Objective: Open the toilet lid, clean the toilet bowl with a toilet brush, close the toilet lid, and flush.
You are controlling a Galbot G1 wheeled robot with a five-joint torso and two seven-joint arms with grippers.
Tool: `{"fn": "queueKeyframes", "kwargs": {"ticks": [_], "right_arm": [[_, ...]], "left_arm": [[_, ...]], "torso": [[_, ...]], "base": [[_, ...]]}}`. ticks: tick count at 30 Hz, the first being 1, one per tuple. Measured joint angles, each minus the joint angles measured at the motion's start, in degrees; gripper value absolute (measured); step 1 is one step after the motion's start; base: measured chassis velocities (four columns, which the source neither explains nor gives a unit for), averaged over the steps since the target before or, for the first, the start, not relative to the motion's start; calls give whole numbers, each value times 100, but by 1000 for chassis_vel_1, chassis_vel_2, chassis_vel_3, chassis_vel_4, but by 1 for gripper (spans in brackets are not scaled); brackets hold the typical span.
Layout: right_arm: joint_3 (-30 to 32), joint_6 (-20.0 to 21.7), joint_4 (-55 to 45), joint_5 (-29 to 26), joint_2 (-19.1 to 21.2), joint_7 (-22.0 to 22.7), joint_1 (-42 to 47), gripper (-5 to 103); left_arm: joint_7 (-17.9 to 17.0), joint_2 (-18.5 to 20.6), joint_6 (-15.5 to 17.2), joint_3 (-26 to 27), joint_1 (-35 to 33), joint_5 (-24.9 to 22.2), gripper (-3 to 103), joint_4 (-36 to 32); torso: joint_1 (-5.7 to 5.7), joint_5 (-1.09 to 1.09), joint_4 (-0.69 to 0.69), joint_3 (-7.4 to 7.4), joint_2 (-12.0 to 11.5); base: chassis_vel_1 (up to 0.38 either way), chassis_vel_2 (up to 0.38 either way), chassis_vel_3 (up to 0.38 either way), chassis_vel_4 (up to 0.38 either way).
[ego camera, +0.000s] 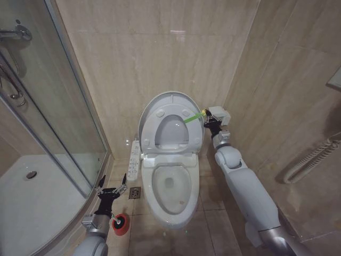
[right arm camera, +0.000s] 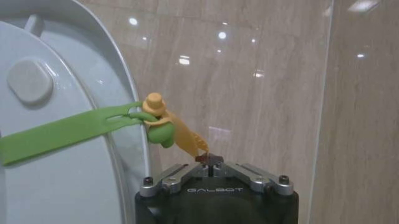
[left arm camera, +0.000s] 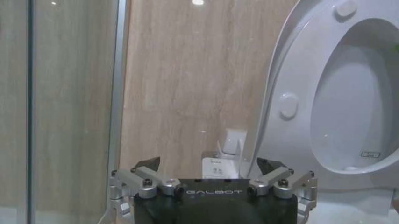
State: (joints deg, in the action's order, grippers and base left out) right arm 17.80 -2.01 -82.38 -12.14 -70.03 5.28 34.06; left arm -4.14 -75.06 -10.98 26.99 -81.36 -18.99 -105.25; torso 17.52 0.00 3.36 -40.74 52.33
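Even indoor light; ceiling-lamp glare dots the glossy wall tiles [right arm camera: 249, 51]; left wrist view slightly soft

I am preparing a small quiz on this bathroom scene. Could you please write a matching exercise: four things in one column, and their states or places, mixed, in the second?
Things:
1. toilet lid
2. toilet brush
3. left hand
4. right hand

States or places:
A. open, low beside the shower glass
B. shut on the yellow strap end
C. raised upright against the wall
D. on the floor, left of the bowl

Pairs: 1-C, 2-D, 3-A, 4-B
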Motion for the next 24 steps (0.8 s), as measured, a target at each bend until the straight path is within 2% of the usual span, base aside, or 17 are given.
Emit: {"fn": "queueKeyframes", "kwargs": {"ticks": [24], "right_arm": [[-149, 152, 742, -28, -177, -102, -836, 0]], "left_arm": [[0, 0, 0, 0, 0, 0, 100, 0]], "torso": [[0, 0, -1, 0, 1]], "base": [[0, 0, 0, 0]]}}
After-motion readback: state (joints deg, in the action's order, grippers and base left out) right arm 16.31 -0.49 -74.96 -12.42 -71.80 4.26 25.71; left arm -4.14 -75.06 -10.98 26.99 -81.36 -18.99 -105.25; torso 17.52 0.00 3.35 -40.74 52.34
